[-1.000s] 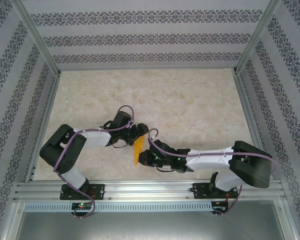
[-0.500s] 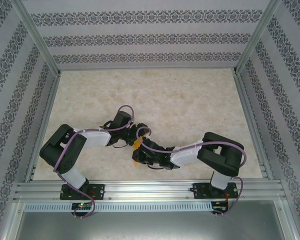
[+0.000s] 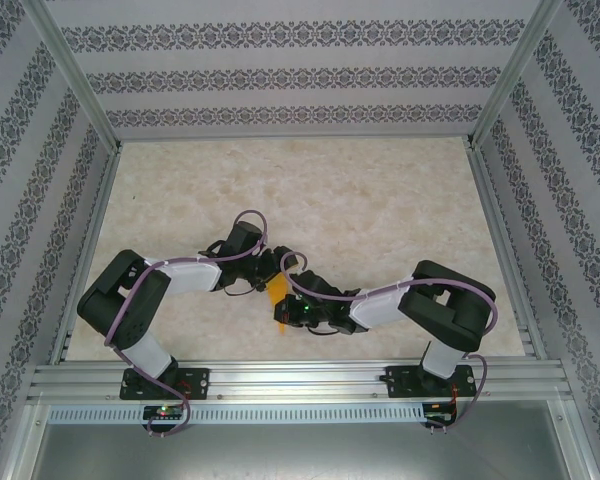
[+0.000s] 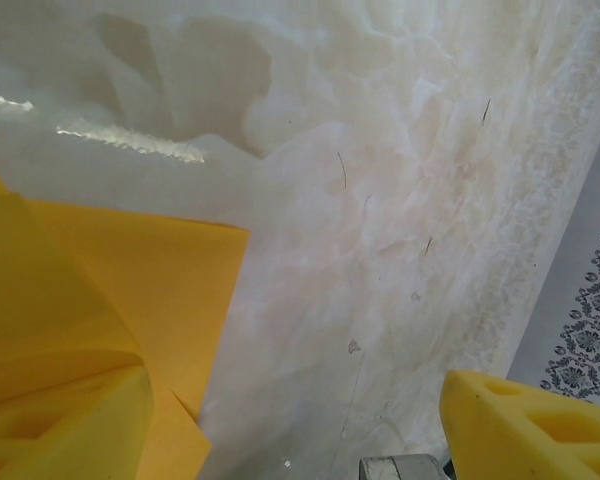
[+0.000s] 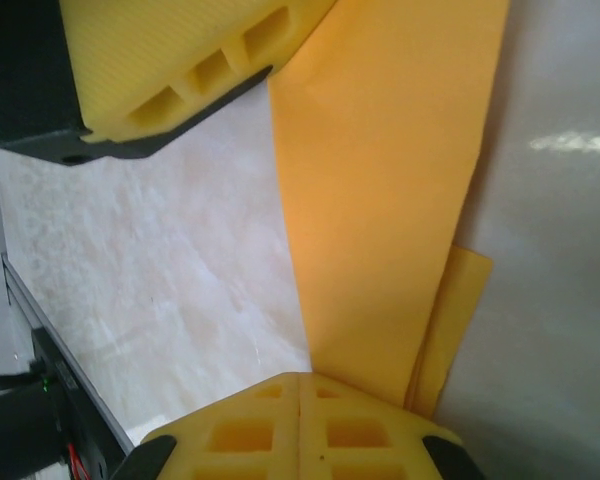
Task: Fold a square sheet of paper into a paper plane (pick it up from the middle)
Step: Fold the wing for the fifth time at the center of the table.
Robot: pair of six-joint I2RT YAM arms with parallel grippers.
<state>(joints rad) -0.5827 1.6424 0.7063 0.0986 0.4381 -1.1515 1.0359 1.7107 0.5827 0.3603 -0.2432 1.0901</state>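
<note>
Right gripper (image 5: 300, 388) nearer now, atop narrow, layered orange-yellow sheet (image 5: 380, 200)

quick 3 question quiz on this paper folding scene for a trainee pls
1. True or false: the right gripper is shut.
2. The paper is: a) a flat unfolded square, b) folded, with layers overlapping, c) crumpled into a ball.
3. Which gripper has its jaws apart, with bare table showing between them?
Key: 1 true; 2 b; 3 the left gripper.
</note>
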